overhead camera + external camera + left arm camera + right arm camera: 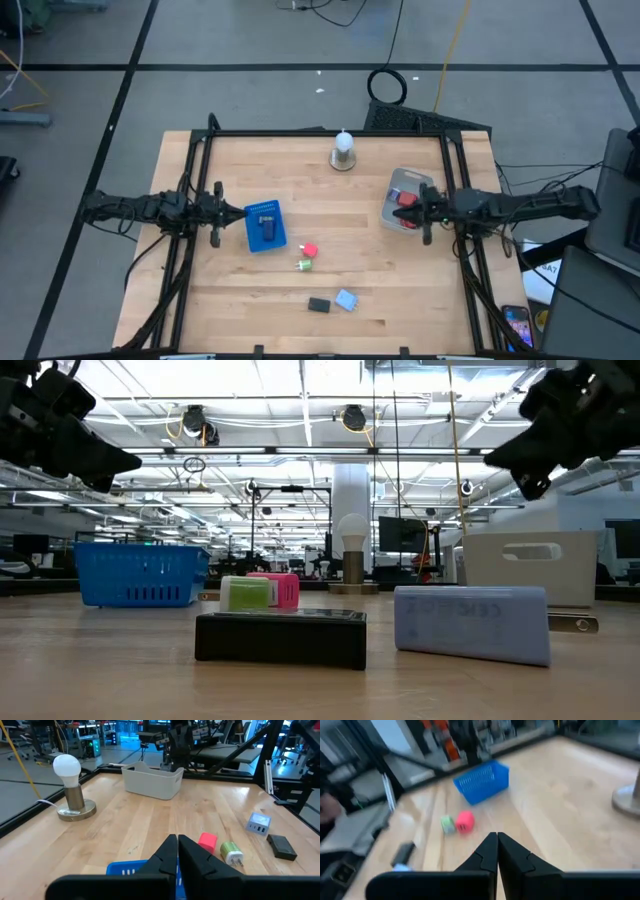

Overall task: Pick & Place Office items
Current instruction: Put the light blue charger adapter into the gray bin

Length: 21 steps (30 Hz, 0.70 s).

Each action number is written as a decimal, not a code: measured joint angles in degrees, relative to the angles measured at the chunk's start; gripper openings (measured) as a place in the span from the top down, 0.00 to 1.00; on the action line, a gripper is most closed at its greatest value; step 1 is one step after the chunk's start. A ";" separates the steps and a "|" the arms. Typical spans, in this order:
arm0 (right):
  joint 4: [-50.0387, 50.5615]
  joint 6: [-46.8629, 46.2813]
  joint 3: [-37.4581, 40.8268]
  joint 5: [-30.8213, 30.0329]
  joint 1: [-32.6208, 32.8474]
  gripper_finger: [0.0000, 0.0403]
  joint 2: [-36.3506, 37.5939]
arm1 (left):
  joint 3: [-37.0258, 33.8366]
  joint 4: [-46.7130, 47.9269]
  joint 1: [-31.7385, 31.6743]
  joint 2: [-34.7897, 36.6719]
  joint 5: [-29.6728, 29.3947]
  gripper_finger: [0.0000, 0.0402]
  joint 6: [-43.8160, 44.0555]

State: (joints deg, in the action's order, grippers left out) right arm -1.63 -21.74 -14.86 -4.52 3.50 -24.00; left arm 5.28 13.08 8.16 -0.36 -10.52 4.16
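On the wooden table [330, 215] lie a pink-red block [309, 250], a green piece [304, 264], a black block [319, 304] and a light blue block [346, 299]. A dark piece [266, 228] lies in the blue basket [265, 226]. A red piece [405, 199] shows inside the pale grey bin [403, 197]. My left gripper [177, 837] hovers shut beside the basket's left side. My right gripper [497, 835] hovers shut over the bin's right edge. Both hold nothing.
A white bulb on a round metal base [343, 150] stands at the table's far middle. A black frame [320, 133] runs round the table's edges. Bare wood lies between the basket and the bin.
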 joint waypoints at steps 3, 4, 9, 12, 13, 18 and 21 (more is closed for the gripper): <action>-0.43 -0.18 -3.54 -1.12 1.79 1.00 -8.95 | 0.01 0.04 0.00 0.00 0.00 0.94 -0.65; -0.41 -0.41 -4.58 -2.03 2.53 1.00 -11.96 | 0.02 0.04 0.00 0.00 0.00 0.94 -0.65; -0.11 -2.78 -11.53 -4.25 6.67 1.00 -26.36 | 0.02 0.04 0.00 0.00 0.00 0.97 -0.64; -0.05 -3.20 -16.53 -4.51 9.84 1.00 -33.67 | 0.02 0.04 0.00 0.00 0.02 0.99 -0.52; 0.14 -2.77 -18.46 -4.82 11.08 1.00 -36.12 | 0.02 0.04 0.00 0.00 0.03 0.99 -0.31; 0.19 -1.00 -26.84 -8.05 16.66 1.00 -45.35 | 0.04 0.04 0.00 0.00 0.04 0.96 0.28; 1.18 -3.17 -31.34 -8.79 19.57 1.00 -49.44 | 0.04 0.04 0.00 0.00 0.04 0.94 0.68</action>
State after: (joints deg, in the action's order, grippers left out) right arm -0.45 -24.91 -46.20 -13.31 23.07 -73.44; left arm 5.32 13.12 8.16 -0.36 -10.48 4.84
